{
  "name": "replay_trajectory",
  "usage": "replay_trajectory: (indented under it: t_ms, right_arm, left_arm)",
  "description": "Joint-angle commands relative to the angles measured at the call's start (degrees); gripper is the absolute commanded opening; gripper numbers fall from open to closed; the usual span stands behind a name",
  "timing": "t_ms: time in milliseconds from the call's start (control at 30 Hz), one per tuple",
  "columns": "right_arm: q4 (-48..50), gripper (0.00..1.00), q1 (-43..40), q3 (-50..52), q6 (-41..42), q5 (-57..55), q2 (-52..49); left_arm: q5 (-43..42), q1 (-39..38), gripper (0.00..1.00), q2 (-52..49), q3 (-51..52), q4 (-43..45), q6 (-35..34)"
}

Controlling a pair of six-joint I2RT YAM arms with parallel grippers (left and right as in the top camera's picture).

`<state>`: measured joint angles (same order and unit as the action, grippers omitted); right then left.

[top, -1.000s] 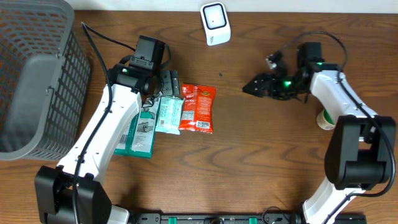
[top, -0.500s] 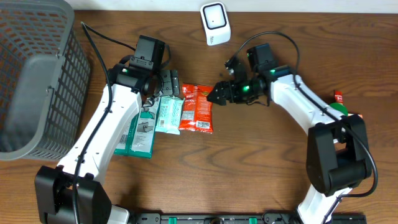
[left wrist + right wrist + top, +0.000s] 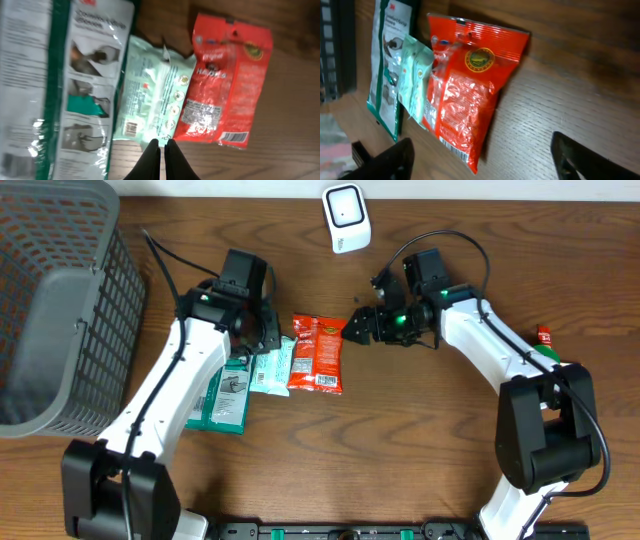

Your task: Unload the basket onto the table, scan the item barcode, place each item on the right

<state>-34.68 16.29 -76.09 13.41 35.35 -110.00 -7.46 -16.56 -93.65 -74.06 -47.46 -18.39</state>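
My left fingers (image 3: 153, 159) are pressed together with nothing between them, their tips over the bottom edge of the mint-green packet (image 3: 155, 95). My right fingers (image 3: 387, 161) stand wide apart, dark and blurred at the lower corners of the wrist view. They hold nothing, and the red snack packet (image 3: 470, 95) lies flat on the tabletop (image 3: 580, 75) ahead of them.

From overhead, my left arm covers the top of the mint-green packet and part of the green-and-white 3M package (image 3: 222, 395). Most print is too blurred to read, though small barcodes show at the lower ends of the mint-green and red packets.

All three are crinkled glossy film lying side by side with edges overlapping. Bare wood lies to the right of the red snack packet. The white scanner (image 3: 346, 218) sits well apart at the far edge, and the grey mesh basket (image 3: 60, 300) is at the left.
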Motion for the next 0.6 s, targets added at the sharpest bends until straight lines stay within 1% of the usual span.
replay_trajectory:
  t_ms: [0, 133, 367, 467, 567]
  right_arm:
    - [-0.92, 0.79, -0.13, 0.09, 1.42, 0.07, 0.15]
    - [-1.73, 0.76, 0.04, 0.17, 3.37, 0.11, 0.15]
    - [-1.75, 0.71, 0.42, 0.28, 3.78, 0.07, 0.13]
    - [-1.75, 0.7, 0.63, 0.76, 3.8, 0.07, 0.13]
    - [-1.07, 0.7, 0.66, 1.77, 3.96, 0.07, 0.11]
  left_arm:
    - [-4.09, -0.04, 0.07, -2.86, 3.39, 3.34, -0.37]
    - [-8.02, -1.11, 0.07, -5.6, 4.74, 7.74, -0.33]
    - [-7.96, -4.37, 0.07, -10.21, 4.74, 12.02, -0.35]
    - [-7.69, -5.51, 0.07, -12.17, 4.74, 13.64, -0.37]
    - [-5.68, -5.66, 0.07, -13.73, 4.74, 14.45, -0.39]
